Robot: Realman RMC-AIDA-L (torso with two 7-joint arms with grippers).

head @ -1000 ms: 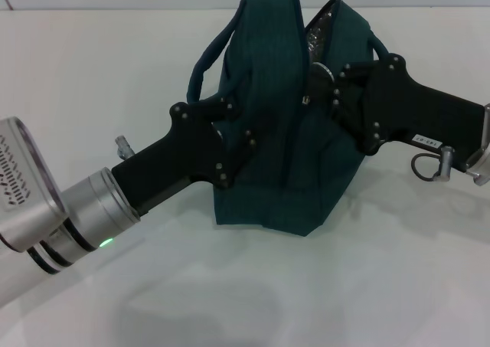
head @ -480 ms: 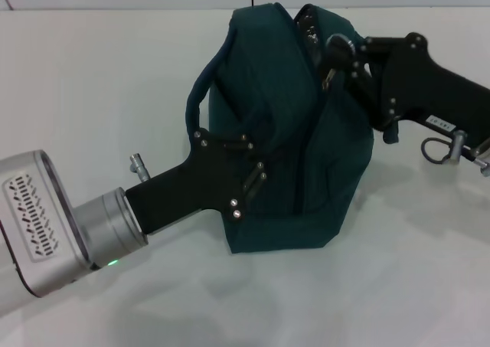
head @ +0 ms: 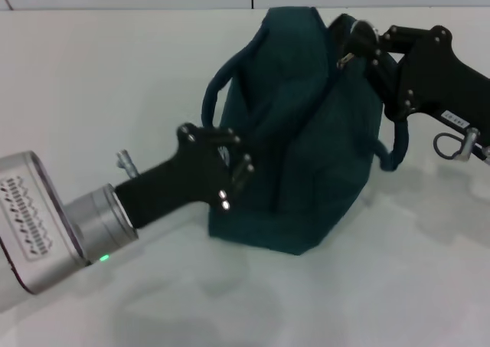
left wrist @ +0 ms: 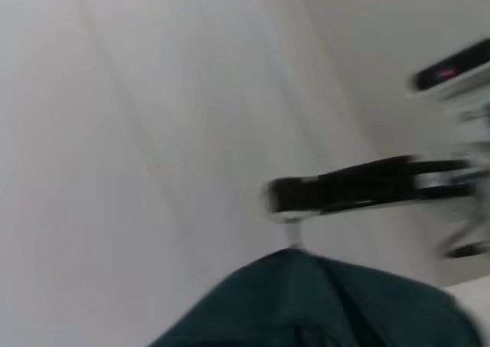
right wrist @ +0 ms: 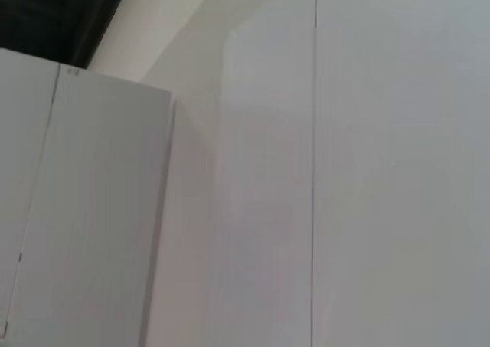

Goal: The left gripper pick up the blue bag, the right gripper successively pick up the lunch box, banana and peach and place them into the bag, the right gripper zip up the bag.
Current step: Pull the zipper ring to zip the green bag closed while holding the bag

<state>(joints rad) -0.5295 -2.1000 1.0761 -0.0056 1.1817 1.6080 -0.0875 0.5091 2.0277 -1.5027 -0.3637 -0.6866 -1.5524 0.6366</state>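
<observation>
The blue bag [head: 306, 148] stands on the white table, its top partly open with no foil lining showing. My left gripper [head: 246, 165] is at the bag's left side, just under a loop handle [head: 214, 102], with its fingers pinched on the fabric. My right gripper [head: 351, 47] is at the bag's top right end, shut on the ring zip pull [head: 357, 31]. The left wrist view shows the bag's top [left wrist: 321, 301] and the right gripper [left wrist: 344, 190] farther off. The lunch box, banana and peach are out of view.
The white table [head: 115, 71] stretches around the bag, with a pale wall behind it. The bag's second handle [head: 394, 152] hangs on the right side. The right wrist view shows only a white cabinet [right wrist: 76, 209] and wall.
The bag's open top with foil lining has narrowed. My right gripper moved right along the top with the zip pull. The bag shifted right, and my left gripper drew back to its left edge.
</observation>
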